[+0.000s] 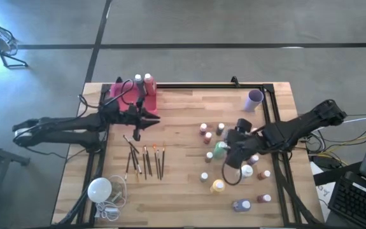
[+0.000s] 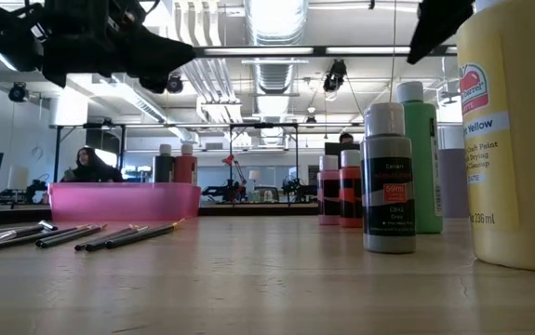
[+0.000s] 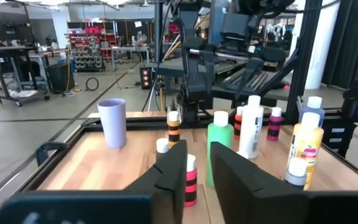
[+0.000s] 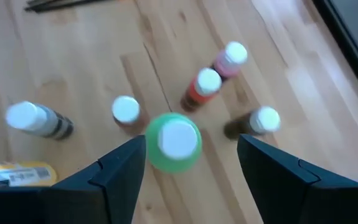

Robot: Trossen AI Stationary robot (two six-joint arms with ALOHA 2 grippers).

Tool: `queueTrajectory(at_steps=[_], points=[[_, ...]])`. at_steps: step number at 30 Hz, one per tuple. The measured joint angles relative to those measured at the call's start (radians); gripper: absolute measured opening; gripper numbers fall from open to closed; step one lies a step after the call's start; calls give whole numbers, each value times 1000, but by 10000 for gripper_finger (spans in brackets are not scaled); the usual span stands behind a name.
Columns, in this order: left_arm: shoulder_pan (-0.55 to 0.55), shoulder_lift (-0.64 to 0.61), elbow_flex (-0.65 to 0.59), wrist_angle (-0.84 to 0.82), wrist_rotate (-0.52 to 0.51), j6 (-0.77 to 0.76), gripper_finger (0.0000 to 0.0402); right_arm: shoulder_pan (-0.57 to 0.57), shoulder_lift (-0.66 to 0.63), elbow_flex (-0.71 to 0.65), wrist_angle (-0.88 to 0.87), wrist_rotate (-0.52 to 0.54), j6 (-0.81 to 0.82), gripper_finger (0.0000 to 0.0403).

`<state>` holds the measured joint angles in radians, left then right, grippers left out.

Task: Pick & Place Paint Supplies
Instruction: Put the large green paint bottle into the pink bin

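In sight: in the high view the jaws of the left gripper [image 1: 146, 118] stand out against the light wood; nothing is held there.
Cut off: the yellow bottle [image 2: 514, 130] is cropped at the edge of the low view, and both arms are seen there only as dark shapes at the top.
Left jaws: seen slightly parted in the left wrist view, with nothing visible between them.
Left gripper place: held above the near edge of the pink tray, where two bottles [image 1: 143, 81] are stood at the far end.
Brushes: the paintbrushes [image 1: 146, 160] are laid in a loose row on the counter [image 1: 183, 191], near the left gripper but apart from it.
Right jaws: the right gripper [image 4: 188, 155] is part open.
Green bottle: the green bottle [image 4: 173, 142] is stood upright below the right jaws, touched by neither.
Neighbours: small white-capped bottles [image 4: 208, 82] are stood close around it.
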<state>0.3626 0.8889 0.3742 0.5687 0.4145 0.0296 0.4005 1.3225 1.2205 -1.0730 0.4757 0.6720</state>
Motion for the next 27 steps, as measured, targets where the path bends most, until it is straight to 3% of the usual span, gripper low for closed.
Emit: queueTrajectory(at_steps=[12,27], points=[[0,42,9,6,-10,-2,164,116,-15,-29,-104,-5,274,233],[0,42,9,7,-16,-3,167,135,-45,-229,-57,4,468,305]])
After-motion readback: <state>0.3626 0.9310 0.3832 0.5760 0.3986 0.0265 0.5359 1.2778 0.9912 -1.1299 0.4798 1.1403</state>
